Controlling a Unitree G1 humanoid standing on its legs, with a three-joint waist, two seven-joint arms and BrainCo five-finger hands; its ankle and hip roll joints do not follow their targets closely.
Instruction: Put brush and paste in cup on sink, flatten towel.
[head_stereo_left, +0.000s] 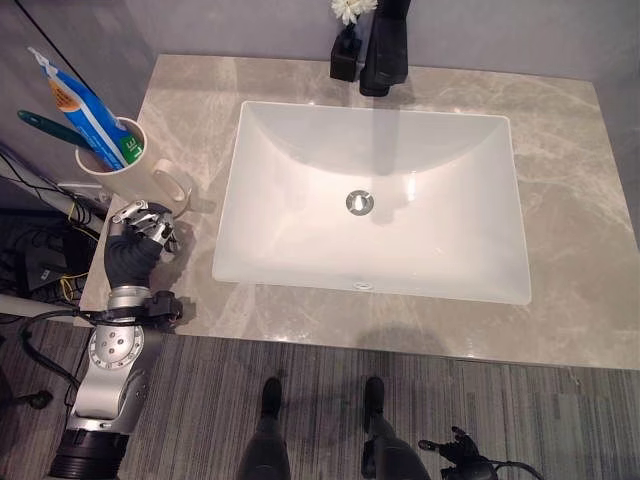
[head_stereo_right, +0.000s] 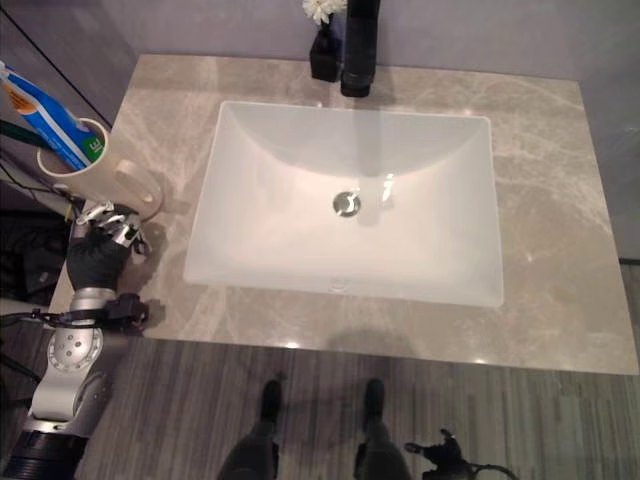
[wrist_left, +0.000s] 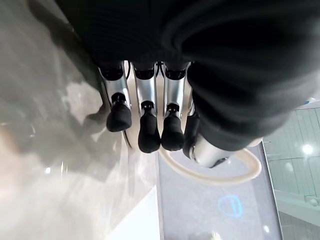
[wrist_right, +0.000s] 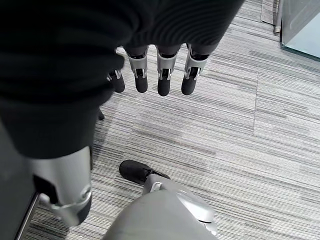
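In the left eye view a cream cup (head_stereo_left: 118, 160) stands on the marble counter (head_stereo_left: 580, 200) at its left edge, to the left of the white sink basin (head_stereo_left: 300, 200). A blue and white toothpaste tube (head_stereo_left: 85, 105) and a dark green toothbrush (head_stereo_left: 50, 128) stand in the cup, both leaning up and away to the left, their long axes slanting out over the counter's edge. The tube bears print that is not legible. The left hand (head_stereo_left: 140, 235) sits on the counter just in front of the cup, its fingers loosely bent toward the cup's handle (head_stereo_left: 172, 188) with nothing in them. At the back of the sink stand a black faucet (head_stereo_left: 385, 50) and a small black vase with a white flower (head_stereo_left: 347, 40). The right hand (head_stereo_left: 462, 452) hangs low over the grey striped floor (head_stereo_left: 560, 420). The right eye view shows the same layout, the cup at the counter's left edge with the left hand just before it. In the left wrist view the dark-tipped fingers (wrist_left: 148, 135) hang relaxed above the counter, the cup's cream handle just past them. In the right wrist view the right hand's fingers (wrist_right: 164, 75) hang straight and empty over the floor.
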